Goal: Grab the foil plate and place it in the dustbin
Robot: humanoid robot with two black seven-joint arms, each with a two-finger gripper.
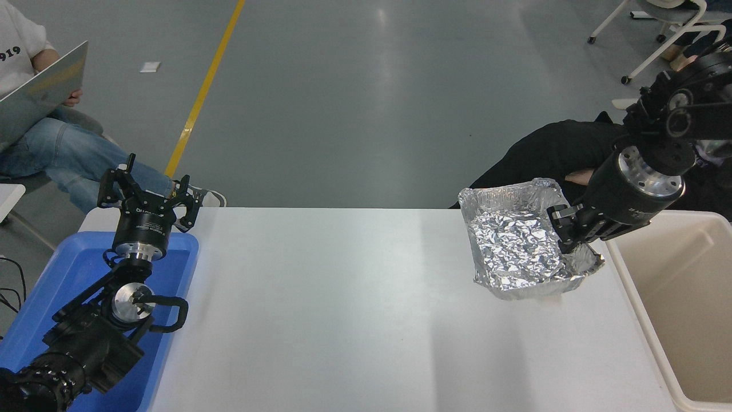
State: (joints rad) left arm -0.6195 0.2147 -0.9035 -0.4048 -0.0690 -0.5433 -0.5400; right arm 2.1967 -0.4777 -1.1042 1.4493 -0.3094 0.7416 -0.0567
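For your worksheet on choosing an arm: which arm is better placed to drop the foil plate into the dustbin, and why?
The right. Its tool already grips the foil plate by its right rim, beside the dustbin. The left tool is parked over the blue tray at the table's far left.
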